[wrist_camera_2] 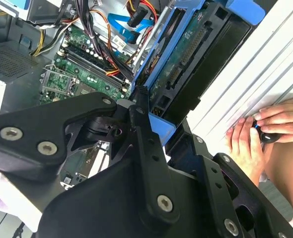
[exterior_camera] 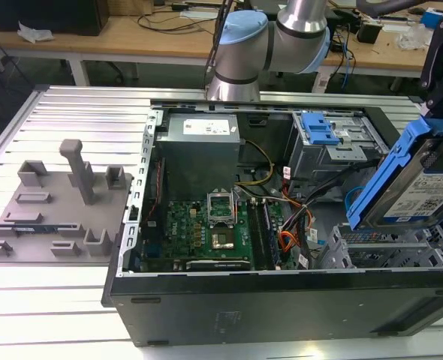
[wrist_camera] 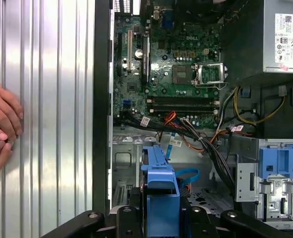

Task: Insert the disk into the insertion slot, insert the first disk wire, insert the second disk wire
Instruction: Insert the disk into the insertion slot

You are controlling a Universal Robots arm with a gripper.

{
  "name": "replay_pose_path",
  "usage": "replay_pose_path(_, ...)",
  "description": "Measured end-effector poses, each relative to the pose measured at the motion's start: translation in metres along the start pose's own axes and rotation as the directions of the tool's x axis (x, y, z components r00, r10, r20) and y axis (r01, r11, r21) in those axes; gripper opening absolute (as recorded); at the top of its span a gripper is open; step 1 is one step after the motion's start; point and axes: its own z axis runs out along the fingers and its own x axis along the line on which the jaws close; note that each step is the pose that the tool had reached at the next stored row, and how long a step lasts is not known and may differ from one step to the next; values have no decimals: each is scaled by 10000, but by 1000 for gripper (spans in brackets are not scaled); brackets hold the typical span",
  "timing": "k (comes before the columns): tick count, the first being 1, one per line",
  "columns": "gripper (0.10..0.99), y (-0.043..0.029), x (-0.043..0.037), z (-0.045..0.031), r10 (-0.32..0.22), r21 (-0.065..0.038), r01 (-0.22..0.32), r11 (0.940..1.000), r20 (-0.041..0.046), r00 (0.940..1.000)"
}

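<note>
The disk point(exterior_camera: 424, 176) is held in the air at the exterior view's right, tilted, with its white label showing. The end effector point(wrist_camera_2: 154, 106) is clamped on it by the blue carrier point(wrist_camera: 161, 193). In the second wrist view a black finger point(wrist_camera_2: 142, 114) is seen pressed against the carrier's edge.

The insertion slot point(exterior_camera: 383, 251), a silver perforated cage, is set in the near corner of the open computer case point(exterior_camera: 281, 307) at the exterior view's right. It lies just below the disk's lower end, and no part of the disk is judged to be inside it. The darker cage with the blue latch point(exterior_camera: 319, 129) sits farther back and is not touched.

The first step is therefore judged to be under way but not done, since the disk hangs over the slot unseated. Both wire steps are left. A blue flat cable point(wrist_camera: 186, 174) and a bundle of black and orange wires point(wrist_camera: 206, 144) are seen lying loose between the motherboard point(wrist_camera: 171, 64) and the cages, joined to nothing on the disk.

A person's hand point(wrist_camera: 2, 124) is rested on the ribbed desk point(wrist_camera: 47, 74) beside the case, well apart from the disk.
</note>
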Motion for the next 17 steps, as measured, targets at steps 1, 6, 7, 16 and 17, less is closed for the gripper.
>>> replay_pose_path(1,365,0,0,7,0,0,0,10000,1,10000)
replay_pose_path(6,365,-1,2,33,0,0,0,10000,0,10000)
replay_pose_path(7,365,-1,2,39,0,0,0,10000,0,10000)
replay_pose_path(16,365,-8,5,105,0,0,0,10000,0,10000)
replay_pose_path(17,365,-8,6,109,0,0,0,10000,-1,10000)
